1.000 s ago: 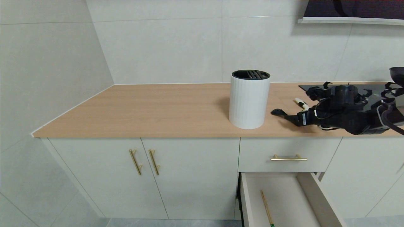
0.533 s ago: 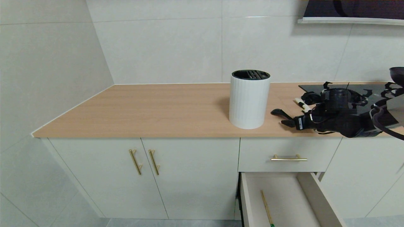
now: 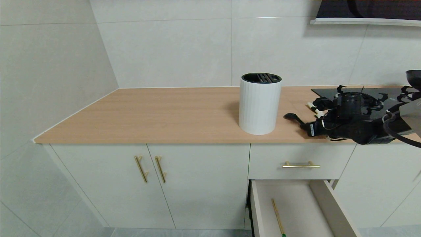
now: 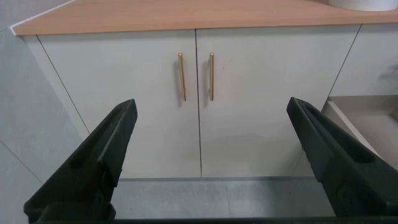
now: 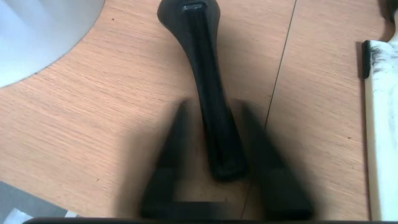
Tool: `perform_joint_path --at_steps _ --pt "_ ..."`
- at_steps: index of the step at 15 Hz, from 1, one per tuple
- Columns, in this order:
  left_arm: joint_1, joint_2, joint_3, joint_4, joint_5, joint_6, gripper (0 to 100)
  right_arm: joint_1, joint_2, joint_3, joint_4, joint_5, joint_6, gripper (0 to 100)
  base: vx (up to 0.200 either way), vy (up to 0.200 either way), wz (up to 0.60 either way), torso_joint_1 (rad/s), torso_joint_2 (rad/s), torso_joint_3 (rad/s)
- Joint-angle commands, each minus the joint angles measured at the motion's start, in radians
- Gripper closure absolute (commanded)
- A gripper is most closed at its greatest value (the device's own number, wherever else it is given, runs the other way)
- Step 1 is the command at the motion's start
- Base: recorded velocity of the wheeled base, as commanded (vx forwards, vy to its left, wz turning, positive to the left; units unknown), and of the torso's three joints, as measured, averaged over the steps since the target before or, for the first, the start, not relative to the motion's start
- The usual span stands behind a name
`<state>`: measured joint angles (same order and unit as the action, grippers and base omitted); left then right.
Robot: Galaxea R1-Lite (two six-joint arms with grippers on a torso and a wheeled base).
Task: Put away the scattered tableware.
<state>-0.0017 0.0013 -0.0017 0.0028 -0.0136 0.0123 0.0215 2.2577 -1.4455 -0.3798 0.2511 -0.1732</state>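
Currently picking: my right gripper has its fingers parted astride the black utensil on the tabletop, holding nothing; I'm closing now.

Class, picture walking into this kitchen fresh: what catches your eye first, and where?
The tall white ribbed holder standing on the wooden counter draws the eye first. Beside it, the right gripper straddles a black utensil lying on the counter. Below, an open drawer holds a chopstick.

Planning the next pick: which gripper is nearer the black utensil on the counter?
Right. The right gripper straddles the black utensil, closing; the left gripper is below the counter, facing the cabinet doors.
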Motion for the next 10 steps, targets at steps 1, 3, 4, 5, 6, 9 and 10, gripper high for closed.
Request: perform_joint_path --at_steps 1,3,4,5,6,9,10 --pt "0.000 0.000 0.000 0.000 0.000 0.000 0 0.000 0.002 0.001 0.002 0.001 0.000 100 0.000 0.000 0.00 0.000 0.00 0.000" --pt "0.000 0.000 0.000 0.000 0.000 0.000 0 0.002 -0.004 -0.001 0.013 0.002 0.001 100 0.000 0.000 0.00 0.000 0.00 0.000" --pt "0.000 0.000 0.000 0.000 0.000 0.000 0 0.003 -0.027 -0.013 0.082 0.001 0.003 100 0.000 0.000 0.00 0.000 0.00 0.000" --pt "0.000 0.000 0.000 0.000 0.000 0.000 0 0.017 -0.063 -0.036 0.196 -0.003 0.008 100 0.000 0.000 0.00 0.000 0.00 0.000" --pt "0.000 0.000 0.000 0.000 0.000 0.000 0 0.021 -0.082 -0.062 0.279 -0.006 0.014 100 0.000 0.000 0.00 0.000 0.00 0.000" --pt "0.000 0.000 0.000 0.000 0.000 0.000 0 0.071 -0.225 -0.236 0.726 -0.013 0.216 100 0.000 0.000 0.00 0.000 0.00 0.000" --pt "0.000 0.000 0.000 0.000 0.000 0.000 0 0.084 -0.285 -0.234 0.786 -0.021 0.299 100 0.000 0.000 0.00 0.000 0.00 0.000"
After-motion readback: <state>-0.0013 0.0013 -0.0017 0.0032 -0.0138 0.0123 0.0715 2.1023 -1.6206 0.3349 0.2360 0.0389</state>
